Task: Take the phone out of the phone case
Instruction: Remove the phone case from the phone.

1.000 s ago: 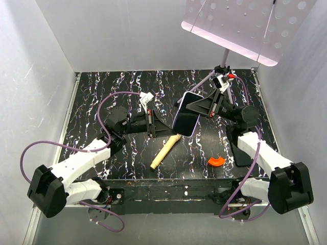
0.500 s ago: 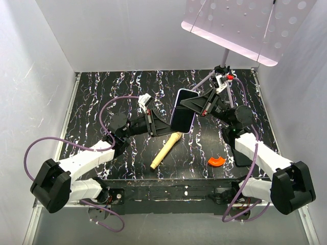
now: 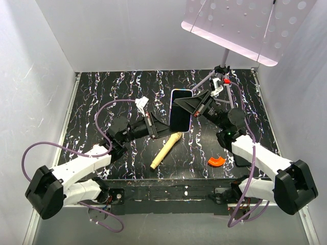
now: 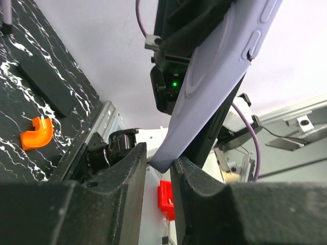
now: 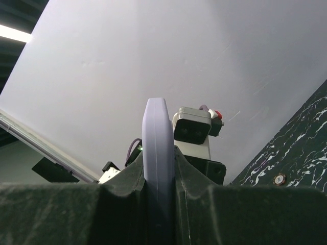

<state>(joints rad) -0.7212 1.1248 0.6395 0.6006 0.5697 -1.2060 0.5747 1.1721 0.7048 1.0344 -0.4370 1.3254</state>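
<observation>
Phone case point(image 4: 214, 81) shifted left, clamped in right gripper point(image 5: 158, 169), left gripper point(image 4: 158, 164) seemingly pinching its corner

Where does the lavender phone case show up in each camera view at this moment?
Top external: phone case held aloft at centre, only its lavender rim showing.
Left wrist: lavender band slanting from upper right down to centre.
Right wrist: edge-on and upright at centre.
Shared landmark: the black marbled tabletop, in all three.

No legible txt, labels or nos. anywhere in view.
</observation>
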